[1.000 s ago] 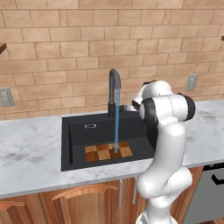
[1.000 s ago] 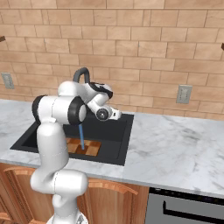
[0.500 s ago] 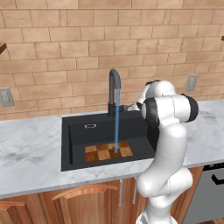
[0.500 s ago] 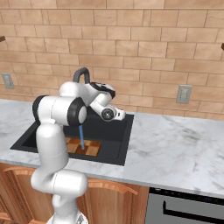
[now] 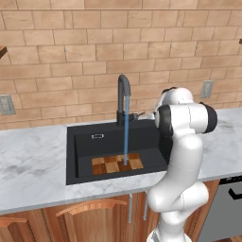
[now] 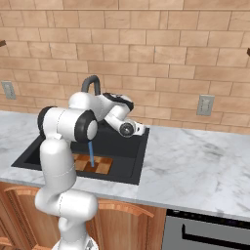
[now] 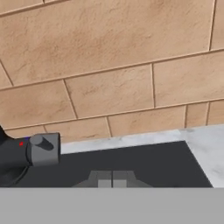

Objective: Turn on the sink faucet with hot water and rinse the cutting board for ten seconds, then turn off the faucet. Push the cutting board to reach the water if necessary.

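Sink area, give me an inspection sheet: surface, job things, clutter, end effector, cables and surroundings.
Surface: white-grey marble counter around a black sink.
Job's things: faucet running; water falls in a thin blue stream onto the checkered cutting board, which lies flat on the basin floor. Lever handle sticks out sideways from the faucet.
Clutter: nothing seen.
End effector: shut, holding nothing, just right of the lever handle, near the sink's back rim.
Cables: nothing seen.
Surroundings: brick wall, wall outlets, wooden cabinets below.
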### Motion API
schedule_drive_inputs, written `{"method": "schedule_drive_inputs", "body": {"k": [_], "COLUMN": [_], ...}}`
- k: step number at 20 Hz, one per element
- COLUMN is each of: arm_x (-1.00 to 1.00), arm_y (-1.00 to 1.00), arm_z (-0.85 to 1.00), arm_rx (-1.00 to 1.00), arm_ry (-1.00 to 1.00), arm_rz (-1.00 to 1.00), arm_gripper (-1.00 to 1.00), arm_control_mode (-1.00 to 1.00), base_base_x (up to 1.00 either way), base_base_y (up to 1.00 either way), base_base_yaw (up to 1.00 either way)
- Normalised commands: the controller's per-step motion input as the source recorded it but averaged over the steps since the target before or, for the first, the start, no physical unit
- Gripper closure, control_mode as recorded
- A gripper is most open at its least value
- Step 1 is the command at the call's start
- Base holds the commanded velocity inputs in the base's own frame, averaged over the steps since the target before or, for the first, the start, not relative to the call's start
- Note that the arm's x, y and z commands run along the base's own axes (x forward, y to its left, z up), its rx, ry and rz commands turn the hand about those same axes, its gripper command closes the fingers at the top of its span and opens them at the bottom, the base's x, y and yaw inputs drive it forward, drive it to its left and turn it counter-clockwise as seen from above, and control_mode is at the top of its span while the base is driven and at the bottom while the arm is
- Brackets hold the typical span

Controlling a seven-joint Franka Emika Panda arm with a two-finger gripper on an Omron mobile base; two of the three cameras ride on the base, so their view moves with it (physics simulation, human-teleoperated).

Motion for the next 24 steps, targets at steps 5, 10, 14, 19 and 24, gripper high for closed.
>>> {"method": "schedule_drive_inputs", "body": {"k": [5,10,14,19,24], "arm_x": [0.00,0.00,0.03,0.14,0.30], "arm_y": [-0.09,0.00,0.00,0.00,0.00], "arm_z": [0.01,0.01,0.00,0.00,0.01], "arm_rx": [0.00,0.00,0.00,0.00,0.00], "arm_ry": [0.00,0.00,0.00,0.00,0.00], "arm_rz": [0.05,0.05,0.06,0.05,0.03], "arm_gripper": [1.00,1.00,1.00,1.00,1.00], "arm_control_mode": [-1.00,-1.00,-1.00,-1.00,-1.00], "base_base_x": [0.00,0.00,0.00,0.00,0.00], "base_base_y": [0.00,0.00,0.00,0.00,0.00], "base_base_yaw": [0.00,0.00,0.00,0.00,0.00]}}
